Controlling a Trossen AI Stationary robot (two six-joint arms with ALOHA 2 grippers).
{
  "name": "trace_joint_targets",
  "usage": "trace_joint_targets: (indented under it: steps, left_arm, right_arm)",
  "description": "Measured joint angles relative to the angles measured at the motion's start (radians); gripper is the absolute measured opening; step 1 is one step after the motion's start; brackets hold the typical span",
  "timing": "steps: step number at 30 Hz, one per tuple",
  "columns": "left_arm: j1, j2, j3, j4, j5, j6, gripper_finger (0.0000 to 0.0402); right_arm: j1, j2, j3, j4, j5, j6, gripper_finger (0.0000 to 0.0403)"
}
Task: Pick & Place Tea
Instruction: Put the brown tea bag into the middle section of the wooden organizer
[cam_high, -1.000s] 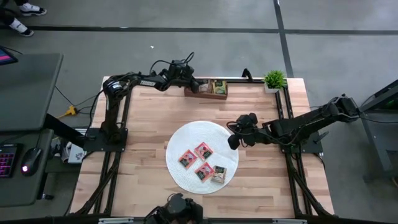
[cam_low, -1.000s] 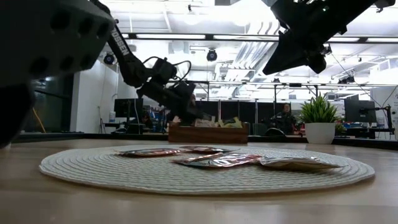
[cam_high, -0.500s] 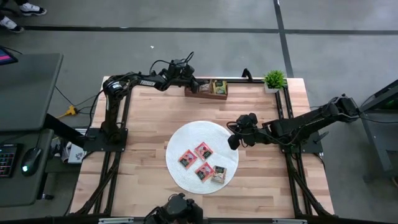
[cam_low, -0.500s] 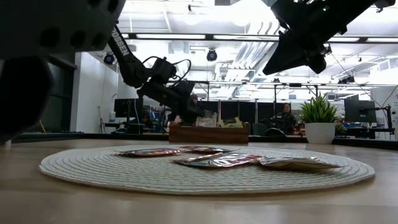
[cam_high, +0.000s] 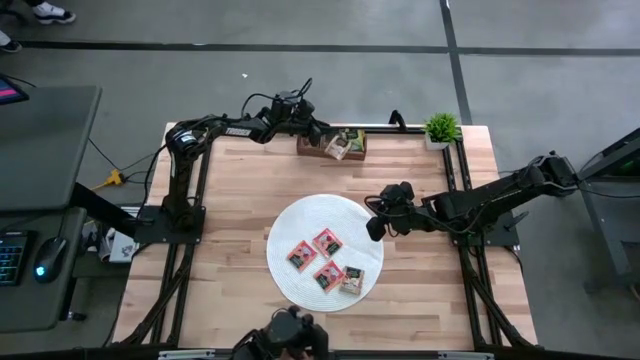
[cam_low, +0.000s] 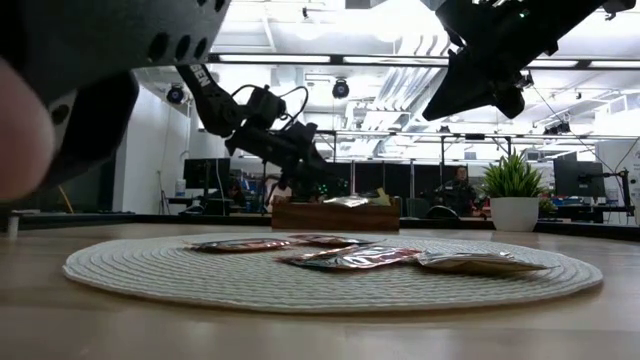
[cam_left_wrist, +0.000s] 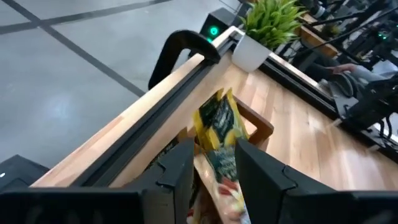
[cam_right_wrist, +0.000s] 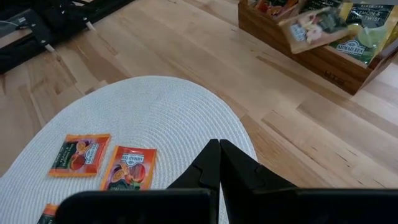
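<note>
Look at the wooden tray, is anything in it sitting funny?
Yes. One tea packet lies crooked across the wooden tray, tilted over the dividers instead of tucked flat in a slot. The left gripper is right beside it with its fingers apart. The four packets on the white mat lie flat.

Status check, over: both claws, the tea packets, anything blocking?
Left claw open over brown wooden tray, beige tea packet between fingers. Right claw shut above round white woven mat. Nothing blocking.
</note>
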Motion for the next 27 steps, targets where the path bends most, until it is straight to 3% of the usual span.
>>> trace_joint_targets:
  steps: [5,11,17,20,23,27]
  left_arm:
    - [0.001,0.000,0.000,0.000,-0.009,0.000,0.0117]
    - [-0.012,0.000,0.000,-0.040,0.053,-0.007,0.0117]
    - [-0.013,0.000,0.000,-0.045,0.111,0.035,0.0117]
    - [0.002,0.000,0.000,-0.044,0.189,0.021,0.0115]
    - [0.001,0.000,0.000,-0.044,0.261,0.041,0.0091]
    - [-0.001,0.000,0.000,-0.046,0.354,0.081,0.0022]
  right_arm:
    - [0.000,0.000,0.000,0.000,-0.003,0.000,0.0000]
    - [-0.004,0.007,0.000,0.004,-0.006,0.020,0.0000]
    - [-0.059,0.084,0.000,0.053,-0.088,0.019,0.0000]
    - [-0.110,0.142,0.000,0.141,-0.153,0.016,0.0000]
    - [-0.153,0.196,0.000,0.240,-0.227,-0.013,0.0000]
    - [-0.190,0.234,0.000,0.288,-0.293,-0.030,0.0000]
